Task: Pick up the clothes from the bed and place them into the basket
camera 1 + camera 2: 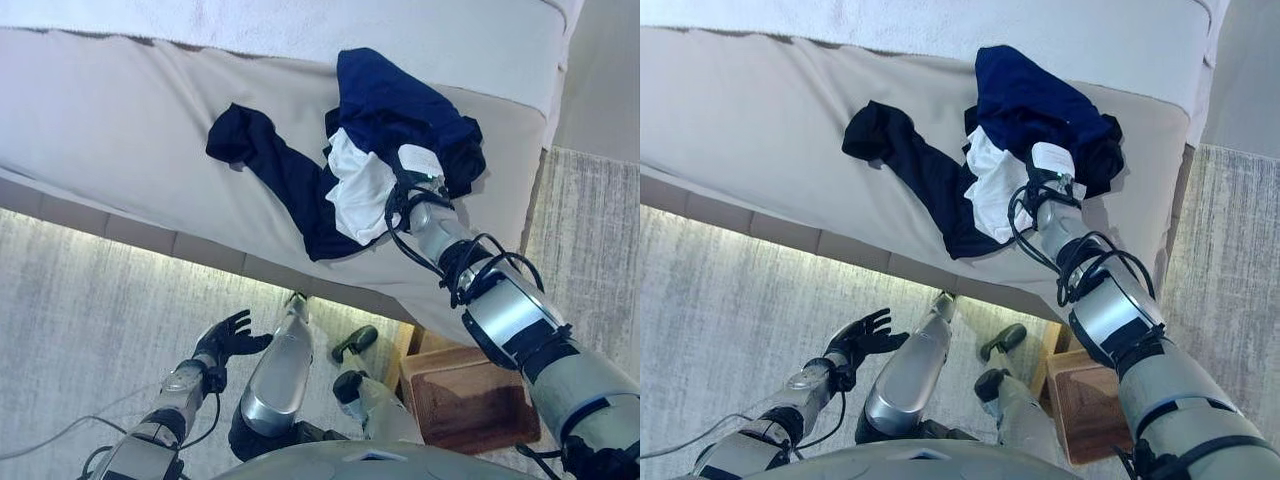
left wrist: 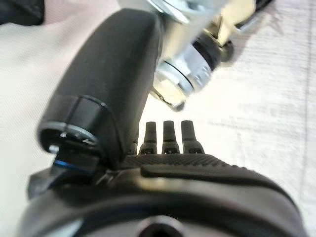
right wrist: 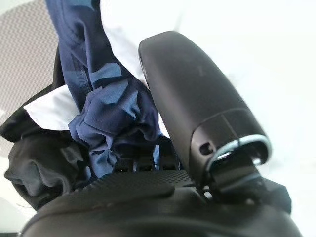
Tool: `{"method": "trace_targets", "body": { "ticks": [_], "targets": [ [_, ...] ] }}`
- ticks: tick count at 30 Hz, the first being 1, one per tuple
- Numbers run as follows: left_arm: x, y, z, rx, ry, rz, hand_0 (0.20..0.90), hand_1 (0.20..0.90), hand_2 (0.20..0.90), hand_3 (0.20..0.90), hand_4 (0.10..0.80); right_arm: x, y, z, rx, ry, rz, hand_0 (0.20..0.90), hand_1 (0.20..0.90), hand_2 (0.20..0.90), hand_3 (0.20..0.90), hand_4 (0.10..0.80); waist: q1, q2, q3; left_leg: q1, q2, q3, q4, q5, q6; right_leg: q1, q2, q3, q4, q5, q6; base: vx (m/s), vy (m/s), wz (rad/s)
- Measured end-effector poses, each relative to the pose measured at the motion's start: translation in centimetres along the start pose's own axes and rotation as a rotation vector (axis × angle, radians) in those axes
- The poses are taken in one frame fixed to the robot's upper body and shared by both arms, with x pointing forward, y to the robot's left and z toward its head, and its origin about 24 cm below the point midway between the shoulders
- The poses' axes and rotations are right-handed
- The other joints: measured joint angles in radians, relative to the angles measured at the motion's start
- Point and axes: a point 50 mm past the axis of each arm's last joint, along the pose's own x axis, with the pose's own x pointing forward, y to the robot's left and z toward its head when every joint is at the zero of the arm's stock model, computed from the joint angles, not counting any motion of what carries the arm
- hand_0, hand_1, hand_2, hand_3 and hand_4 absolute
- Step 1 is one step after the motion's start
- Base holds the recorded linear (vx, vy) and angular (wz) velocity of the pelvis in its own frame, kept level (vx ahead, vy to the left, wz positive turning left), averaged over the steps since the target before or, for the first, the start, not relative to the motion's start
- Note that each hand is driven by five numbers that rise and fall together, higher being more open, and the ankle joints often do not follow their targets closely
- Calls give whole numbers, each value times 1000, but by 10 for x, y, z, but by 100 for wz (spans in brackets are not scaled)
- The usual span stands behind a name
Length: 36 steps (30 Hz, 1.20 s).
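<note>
A pile of clothes lies on the beige bed (image 1: 120, 120): a blue garment (image 1: 390, 100), a white one (image 1: 360, 185), a dark navy one (image 1: 280, 165) spread towards the left, and black cloth (image 1: 465, 150). My right hand (image 1: 420, 165) is in the pile. In the right wrist view its fingers are spread open against bunched blue cloth (image 3: 113, 113), with the thumb (image 3: 197, 98) standing beside it. My left hand (image 1: 230, 335) is open and empty, low beside the bed above the floor. A brown basket (image 1: 470, 400) stands on the floor under my right arm.
White bedding (image 1: 300, 25) covers the far part of the bed. The bed's near edge (image 1: 200, 250) runs across the view. A grey rug (image 1: 80, 320) covers the floor on the left and also shows at the right (image 1: 590, 230).
</note>
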Motion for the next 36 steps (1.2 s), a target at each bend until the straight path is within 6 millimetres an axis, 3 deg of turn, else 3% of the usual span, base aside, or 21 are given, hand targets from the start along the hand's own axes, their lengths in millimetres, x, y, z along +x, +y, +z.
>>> {"method": "trace_targets", "body": {
  "ticks": [4,7,11,15,21,24,27,33,36],
  "targets": [
    [3,-2,11,17,-33,-6,900,900,900,900,800,4,-17,5,52,-8,-48,300,300,300,200,100,-1,-15,20,0,0,1,-1,0,0,-4,-3,2,7,-3,5,7,-16,0],
    [4,-2,16,25,-48,4,900,900,900,900,800,2,-29,13,204,-46,-142,300,300,300,200,100,-3,-24,34,0,1,12,1,0,0,-7,-4,9,7,-3,5,-4,-9,-7],
    [3,7,17,20,-49,56,900,900,900,900,800,-14,-65,50,455,-232,-378,300,300,300,200,100,-18,-44,60,10,13,46,4,2,3,-10,4,45,4,4,-5,6,4,-23],
    [-1,12,6,-12,-23,95,900,900,900,900,800,-40,-108,71,642,-384,-648,300,300,300,200,100,-29,-48,62,68,23,87,5,-1,7,32,7,90,-3,13,-11,40,78,-29],
    [-13,21,-18,-85,21,133,900,900,900,900,800,-97,-191,45,856,-505,-1181,300,300,300,200,100,-68,-49,61,193,27,135,-8,-32,27,141,6,136,-25,23,-6,141,73,-18],
    [-18,25,-29,-89,54,151,900,900,900,900,800,-118,-211,34,878,-551,-1321,300,300,300,200,100,-100,-49,56,229,24,156,-2,-49,29,172,-1,155,-25,23,-6,148,-5,-21],
    [-23,27,-39,-71,91,159,900,900,900,900,800,-127,-213,29,876,-569,-1359,300,300,300,200,100,-139,-51,20,239,19,171,9,-71,35,181,-7,169,-25,23,-7,131,-39,-15],
    [-30,19,-63,-27,195,149,900,900,900,900,800,-108,-153,-3,821,-382,-1195,300,300,300,200,100,-183,-44,-150,236,8,190,35,-87,51,182,-19,179,-32,23,-6,49,-52,-7],
    [-35,18,-74,-27,239,161,900,900,900,900,800,-105,-133,-13,846,-323,-1127,300,300,300,200,100,-199,-35,-163,274,9,224,31,-87,53,202,-22,218,-31,23,-6,-24,12,-35]
  ]
}}
